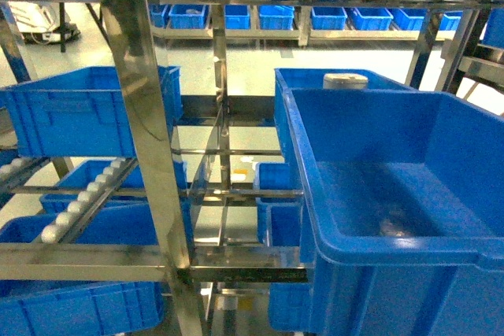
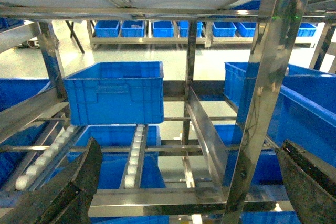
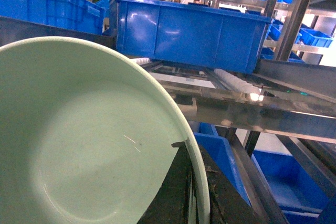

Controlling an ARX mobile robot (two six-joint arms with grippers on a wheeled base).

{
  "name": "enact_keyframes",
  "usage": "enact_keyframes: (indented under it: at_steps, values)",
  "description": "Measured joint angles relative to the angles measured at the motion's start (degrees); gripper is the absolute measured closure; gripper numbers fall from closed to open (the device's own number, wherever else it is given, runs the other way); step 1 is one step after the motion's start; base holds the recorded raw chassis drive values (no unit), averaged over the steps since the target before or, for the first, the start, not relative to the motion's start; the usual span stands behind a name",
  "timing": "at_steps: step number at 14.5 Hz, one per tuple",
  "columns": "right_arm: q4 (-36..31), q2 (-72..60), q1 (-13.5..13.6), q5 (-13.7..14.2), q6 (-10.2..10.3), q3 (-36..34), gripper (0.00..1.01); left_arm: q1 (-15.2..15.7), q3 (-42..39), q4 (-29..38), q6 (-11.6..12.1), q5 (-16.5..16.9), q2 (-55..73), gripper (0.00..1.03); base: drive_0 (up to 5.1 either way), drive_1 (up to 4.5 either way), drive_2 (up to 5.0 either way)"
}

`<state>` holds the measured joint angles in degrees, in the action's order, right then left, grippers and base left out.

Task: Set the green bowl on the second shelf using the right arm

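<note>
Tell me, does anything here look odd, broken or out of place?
Nothing looks broken or spilled. One small thing: the big blue crate nearest the camera has a faint pale smudge on its floor; too blurred to identify. The green bowl looks whole apart from a thin scratch inside, its rim pinched by the right gripper. The steel rack looks straight.

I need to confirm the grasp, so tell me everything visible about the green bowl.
The green bowl fills the right wrist view: pale mint, smooth, matte like plastic, plain apart from a faint scratch inside. Its inside faces the camera, tilted. A black finger of the right tool lies inside its rim, another outside, so the rim sits pinched. It hangs short of the steel rack; the head view misses it.
</note>
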<state>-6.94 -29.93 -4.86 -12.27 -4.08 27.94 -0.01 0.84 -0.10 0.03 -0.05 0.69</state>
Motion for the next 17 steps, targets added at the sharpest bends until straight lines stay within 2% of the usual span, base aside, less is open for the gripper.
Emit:
enact_keyframes:
  at_steps: [5, 7, 9, 10, 12, 15, 17]
  values:
    - [0.1, -0.3, 0.0, 0.0, 0.0, 0.0, 0.99, 0.0, 0.0, -0.2, 0.0, 0.0, 0.0, 0.05, 0.0, 0.00, 0.0]
    - [-0.5, -2.1, 1.3, 0.7, -0.3, 0.0, 0.99, 0.0, 0.0, -0.2, 0.0, 0.0, 0.0, 0.05, 0.0, 0.00, 0.0]
    - [-0.5, -4.7, 3.9, 1.9, -1.6, 0.0, 0.99, 0.0, 0.0, -0.2, 0.0, 0.0, 0.0, 0.05, 0.0, 0.00, 0.0]
    - [-0.4, -5.7, 4.1, 2.0, -2.0, -0.2, 0.99, 0.0, 0.0, -0.2, 0.0, 0.0, 0.0, 0.05, 0.0, 0.00, 0.0]
    - [-2.3, -8.3, 3.3, 2.3, -2.4, -1.2, 0.99, 0.0, 0.0, -0.2, 0.0, 0.0, 0.0, 0.05, 0.0, 0.00, 0.0]
    - [-5.8, -14.7, 0.2, 1.0, -3.9, -3.5, 0.99, 0.0, 0.0, -0.2, 0.0, 0.0, 0.0, 0.05, 0.0, 0.00, 0.0]
    - [-10.9, -21.0, -0.9, 0.2, -5.7, -3.6, 0.99, 0.0, 0.0, -0.2, 0.0, 0.0, 0.0, 0.05, 0.0, 0.00, 0.0]
